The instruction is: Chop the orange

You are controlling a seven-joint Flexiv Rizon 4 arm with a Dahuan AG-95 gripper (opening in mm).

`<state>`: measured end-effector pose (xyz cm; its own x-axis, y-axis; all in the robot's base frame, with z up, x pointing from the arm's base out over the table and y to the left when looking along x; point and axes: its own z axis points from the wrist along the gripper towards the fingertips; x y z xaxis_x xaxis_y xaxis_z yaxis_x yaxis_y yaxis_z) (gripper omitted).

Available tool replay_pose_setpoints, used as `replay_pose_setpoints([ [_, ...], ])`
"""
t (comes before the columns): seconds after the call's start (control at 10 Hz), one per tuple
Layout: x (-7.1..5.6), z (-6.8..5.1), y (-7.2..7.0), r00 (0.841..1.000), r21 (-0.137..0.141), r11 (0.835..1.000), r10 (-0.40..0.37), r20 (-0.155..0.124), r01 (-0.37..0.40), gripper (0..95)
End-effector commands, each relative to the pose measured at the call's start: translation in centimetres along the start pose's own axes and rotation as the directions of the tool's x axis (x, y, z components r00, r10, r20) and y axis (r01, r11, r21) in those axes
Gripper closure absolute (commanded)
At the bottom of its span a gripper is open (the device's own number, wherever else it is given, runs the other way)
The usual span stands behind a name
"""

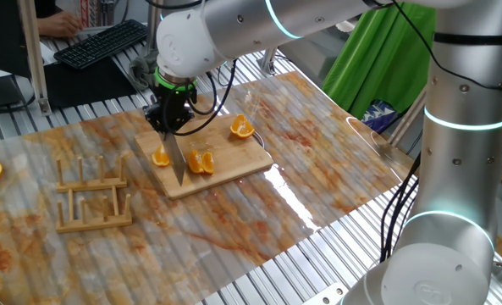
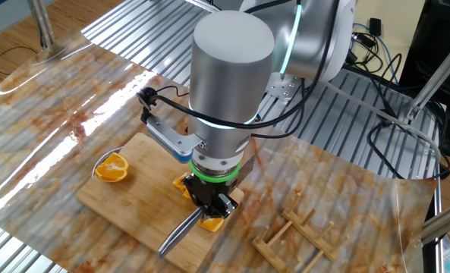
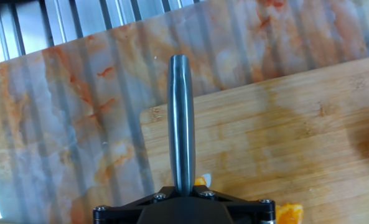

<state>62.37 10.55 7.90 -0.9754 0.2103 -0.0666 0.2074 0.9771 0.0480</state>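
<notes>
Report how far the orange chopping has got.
Done: the orange on the wooden board is already split, one piece left of the blade and a cluster right of it. In hand: the gripper is shut on the knife, blade down between them. Left: possibly more cuts; another orange half sits at the board's far end.

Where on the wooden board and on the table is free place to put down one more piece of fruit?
On the wooden board, the strip between the far orange half and the cut orange pieces is bare. On the table, the area right of the board is bare too. It is crowded around the knife, held by the gripper, and near the wooden rack.
</notes>
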Motion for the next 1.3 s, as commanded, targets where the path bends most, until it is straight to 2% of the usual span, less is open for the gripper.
replay_pose_setpoints([
  [0.1, 0.2, 0.3, 0.1, 1.000, -0.003, 1.000, -0.002, 0.007, 0.002, 95.0],
  [0.3, 0.5, 0.7, 0.0, 1.000, 0.006, 1.000, -0.007, 0.011, 0.007, 95.0],
  [0.5, 0.4, 1.0, -0.1, 1.000, 0.003, 1.000, -0.006, 0.015, 0.006, 95.0],
  [0.9, 0.0, 1.9, 0.7, 0.999, -0.009, 1.000, 0.010, 0.051, -0.010, 95.0],
  [1.3, 0.0, 2.1, 0.8, 0.998, -0.010, 1.000, 0.004, 0.063, -0.004, 95.0],
])
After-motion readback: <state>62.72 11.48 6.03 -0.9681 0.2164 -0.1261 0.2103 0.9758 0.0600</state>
